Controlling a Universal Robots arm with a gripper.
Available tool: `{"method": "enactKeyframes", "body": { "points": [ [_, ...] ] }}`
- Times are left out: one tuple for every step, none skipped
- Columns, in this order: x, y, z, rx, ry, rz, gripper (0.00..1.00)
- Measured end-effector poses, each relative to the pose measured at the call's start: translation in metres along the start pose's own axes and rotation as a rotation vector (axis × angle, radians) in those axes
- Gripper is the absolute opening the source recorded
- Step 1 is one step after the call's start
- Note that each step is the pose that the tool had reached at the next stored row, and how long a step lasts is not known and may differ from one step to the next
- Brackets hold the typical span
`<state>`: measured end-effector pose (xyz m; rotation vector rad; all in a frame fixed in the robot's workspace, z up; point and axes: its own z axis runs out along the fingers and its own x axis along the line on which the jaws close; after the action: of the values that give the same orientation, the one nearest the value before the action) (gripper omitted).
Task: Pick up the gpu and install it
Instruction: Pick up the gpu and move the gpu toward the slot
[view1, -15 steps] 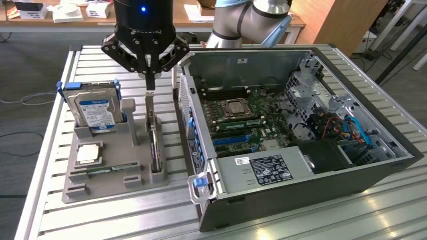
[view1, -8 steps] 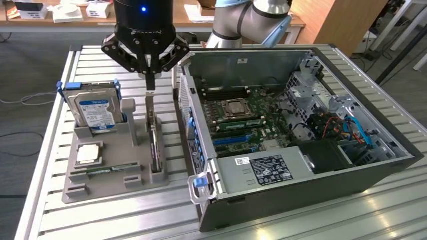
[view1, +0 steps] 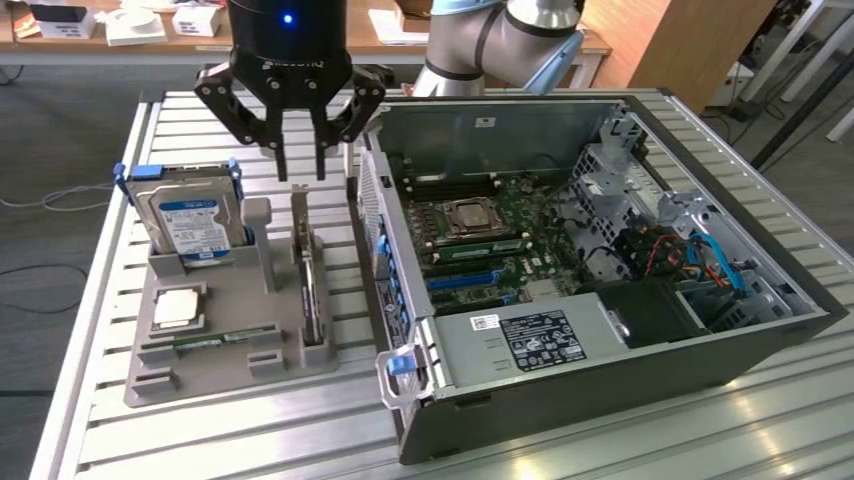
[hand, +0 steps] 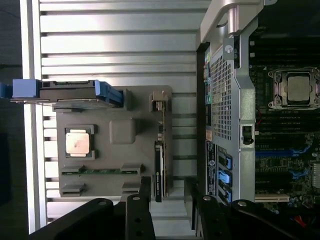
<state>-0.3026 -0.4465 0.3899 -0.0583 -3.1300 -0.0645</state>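
The gpu (view1: 310, 290) is a thin dark card standing on its edge in a slot of the grey holder (view1: 247, 300), just beside the open computer case (view1: 601, 250). My gripper (view1: 303, 165) hangs above the card's far end, open, with nothing between its fingers. In the wrist view the gpu (hand: 159, 160) runs lengthwise toward the gap between my two black fingers (hand: 145, 200), and my gripper (hand: 168, 200) is still clear of it. The case's motherboard (hand: 290, 125) with its blue slots lies to the side.
The holder also carries a silver hard drive (view1: 194, 225) with a blue-white label, a square processor (view1: 178, 308) and a green memory stick (view1: 214, 340). The case's rear wall (hand: 225, 90) stands close to the gpu. Everything rests on a slatted metal table (view1: 747, 420).
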Motion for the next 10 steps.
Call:
{"method": "enactKeyframes", "body": {
  "points": [
    [0.0, 0.0, 0.0, 0.0, -0.0001, 0.0, 0.35],
    [0.0, 0.0, 0.0, 0.0, 0.0, 0.0, 0.42],
    [0.0, 0.0, 0.0, 0.0, 0.0, 0.0, 0.42],
    [0.0, 0.0, 0.0002, 0.0, -0.0001, 0.001, 0.42],
    [0.0, 0.0, 0.0006, -0.0001, -0.0006, 0.009, 0.42],
    [0.0, -0.0001, 0.0011, -0.0004, -0.0014, 0.023, 0.42],
    [0.0001, -0.0001, 0.0012, -0.0003, -0.0016, 0.032, 0.42],
    [0.0001, -0.0001, 0.0013, -0.0002, -0.0017, 0.037, 0.42],
    [0.0002, -0.0001, 0.0013, -0.0003, -0.0019, 0.041, 0.42],
    [0.0002, -0.0001, 0.0013, -0.0003, -0.0019, 0.041, 0.42]
  ]
}}
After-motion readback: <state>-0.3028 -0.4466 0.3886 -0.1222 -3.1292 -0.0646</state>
